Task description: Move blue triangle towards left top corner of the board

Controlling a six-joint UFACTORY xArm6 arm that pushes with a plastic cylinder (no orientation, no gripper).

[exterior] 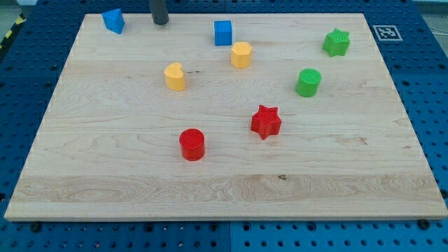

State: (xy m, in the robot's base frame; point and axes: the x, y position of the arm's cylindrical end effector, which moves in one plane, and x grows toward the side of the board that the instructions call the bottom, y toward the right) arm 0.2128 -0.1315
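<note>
While near the board's top-left corner, blue triangle (113, 20), orientation unclear, beside my tip (160, 22).

The scene is seen through a single camera, set above and in front of the wooden worktop (224, 189) and tilted downward toward it. The whole board is taken in, its near edge lying along the view's bottom and its far edge near the view's top, so the sides appear to converge upward. A blue perforated surface (427, 84) is seen around the board. No second view is given.
</note>
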